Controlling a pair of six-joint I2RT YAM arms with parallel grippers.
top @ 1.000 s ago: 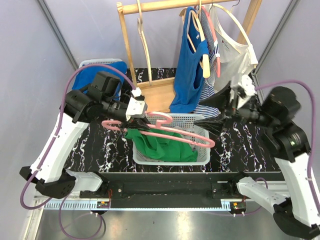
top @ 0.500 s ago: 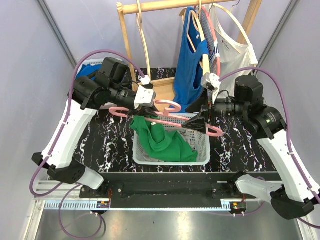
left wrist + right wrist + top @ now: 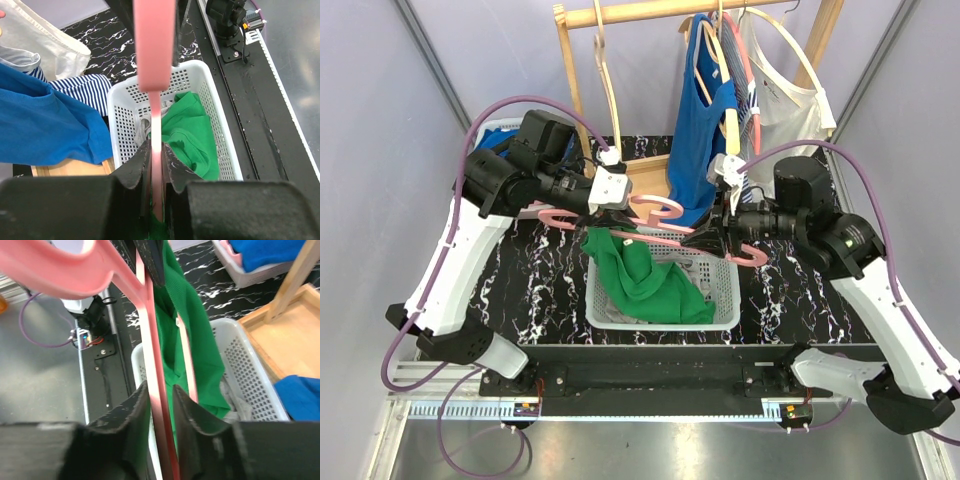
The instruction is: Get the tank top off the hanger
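Observation:
A pink hanger [image 3: 655, 210] hangs level over the white basket [image 3: 660, 324]. The green tank top [image 3: 640, 280] droops from the hanger's left half down into the basket. My left gripper [image 3: 610, 215] is shut on the hanger's left side; in the left wrist view its fingers pinch the pink bar [image 3: 155, 45] at the left gripper [image 3: 156, 150], with the green tank top [image 3: 192, 135] below. My right gripper [image 3: 712, 238] is closing on the hanger's right arm. In the right wrist view the right gripper [image 3: 159, 390] is still closing on the pink hanger [image 3: 60, 270], beside the tank top [image 3: 195, 350].
Behind the basket stands a wooden rack with a blue tank top [image 3: 695, 150], a white tank top [image 3: 785, 100], a striped garment and bare wooden hangers [image 3: 605, 80]. A bin of blue clothes [image 3: 505, 135] sits at the back left. The basket's rim [image 3: 192, 66] [image 3: 250, 375] lies under both grippers.
My right gripper came in from the right, slid left along the hanger and is closing on its right arm. The left arm lifted the hanger a little, then held still.

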